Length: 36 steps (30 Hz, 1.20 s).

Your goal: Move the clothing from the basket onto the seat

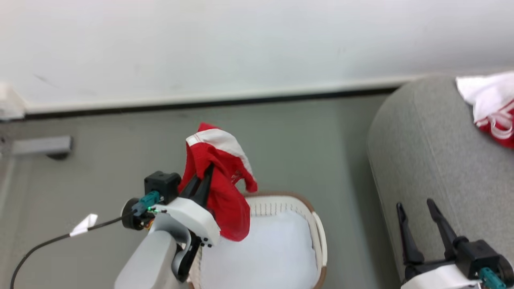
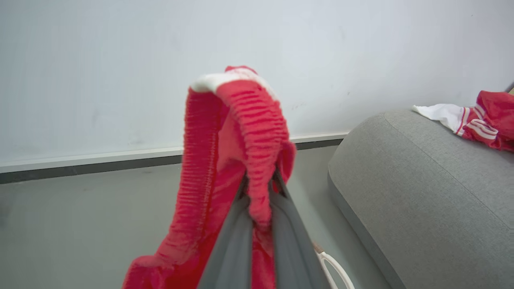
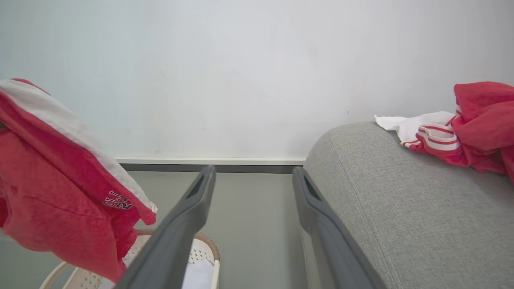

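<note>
Head view first: our left claw point(image 1: 204, 176) is clamped tight on a red garment point(image 1: 225, 188), fingers together with the fabric pinched between them. The garment drapes over the fingertips and hangs down that claw's right side. Its bottom edge dangles over the basket point(image 1: 319, 228), which sits on the floor point(image 1: 120, 140) just below and right of the claw. We can see white fabric point(image 1: 265, 249) lying inside the basket. Our right claw point(image 1: 414, 203) has its fingers wide apart with nothing between them, just beside the left edge of the seat point(image 1: 425, 160). More clothing point(image 1: 492, 108), red and white, lies on the seat up past the right claw, well apart from it. Left wrist view shows the held garment ribbed and bunched, folded over the fingers.
</note>
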{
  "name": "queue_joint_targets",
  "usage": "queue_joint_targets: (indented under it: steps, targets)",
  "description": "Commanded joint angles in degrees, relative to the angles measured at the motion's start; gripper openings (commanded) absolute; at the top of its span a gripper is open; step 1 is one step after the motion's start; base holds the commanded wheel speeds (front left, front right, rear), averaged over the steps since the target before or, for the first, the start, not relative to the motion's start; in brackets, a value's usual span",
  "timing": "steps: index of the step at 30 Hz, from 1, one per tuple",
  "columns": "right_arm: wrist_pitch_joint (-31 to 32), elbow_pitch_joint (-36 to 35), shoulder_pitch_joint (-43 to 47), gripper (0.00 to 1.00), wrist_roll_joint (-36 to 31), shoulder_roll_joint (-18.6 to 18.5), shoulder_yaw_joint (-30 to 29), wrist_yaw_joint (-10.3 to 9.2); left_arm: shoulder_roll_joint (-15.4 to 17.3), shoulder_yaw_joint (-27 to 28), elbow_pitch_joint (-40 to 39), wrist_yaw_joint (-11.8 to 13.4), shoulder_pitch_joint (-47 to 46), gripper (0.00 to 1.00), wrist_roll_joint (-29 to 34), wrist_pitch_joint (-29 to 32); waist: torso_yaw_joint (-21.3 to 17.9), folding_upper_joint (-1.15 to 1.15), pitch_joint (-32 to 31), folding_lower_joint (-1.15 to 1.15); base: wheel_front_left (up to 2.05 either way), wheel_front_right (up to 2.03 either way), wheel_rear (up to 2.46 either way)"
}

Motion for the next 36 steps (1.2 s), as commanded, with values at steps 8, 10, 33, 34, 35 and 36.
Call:
queue_joint_targets:
  steps: [8, 10, 33, 34, 35, 36]
  targets:
    - [0.04, 1.18, 5.8, 1.0, 0.07, -0.1, 0.25, -0.15, 1.94, 0.42, -9.32, 2.35, 6.12, 0.0, -1.3, 3.23, 3.58, 0.0, -12.26, 0.03, 0.0, 0.0, 0.0]
    - [0.04, 1.05, 6.55, 1.0, 0.24, -0.09, 0.24, -0.15, 2.55, 0.82, -11.83, 3.07, 7.25, 0.0, -1.68, 4.13, 3.78, 0.0, -12.88, 0.03, 0.0, 0.0, 0.0]
    - [0.04, -1.09, 9.35, 1.0, -0.87, -0.1, 3.72, -0.15, 6.31, 0.61, -29.5, 6.85, 16.06, 0.0, -2.58, 11.2, 4.3, 0.0, -16.92, 0.03, 0.0, 0.0, 0.0]
    - [0.04, -1.38, 9.15, 1.0, -1.19, -0.1, 4.25, -0.15, 6.31, 0.46, -29.99, 6.87, 16.09, 0.0, -2.55, 11.43, 4.27, 0.0, -16.86, 0.03, 0.0, 0.0, 0.0]
    - [0.04, -1.68, 8.95, 1.0, -1.36, -0.1, 4.83, -0.15, 6.32, 0.27, -30.48, 6.95, 16.09, 0.0, -2.44, 11.5, 4.27, 0.0, -16.8, 0.03, 0.0, 0.0, 0.0]
    - [0.04, -2.01, 8.74, 1.0, -1.14, -0.08, 5.5, -0.15, 6.25, 0.11, -30.99, 7.06, 16.12, 0.0, -2.37, 11.71, 4.26, 0.0, -16.74, 0.03, 0.0, 0.0, 0.0]
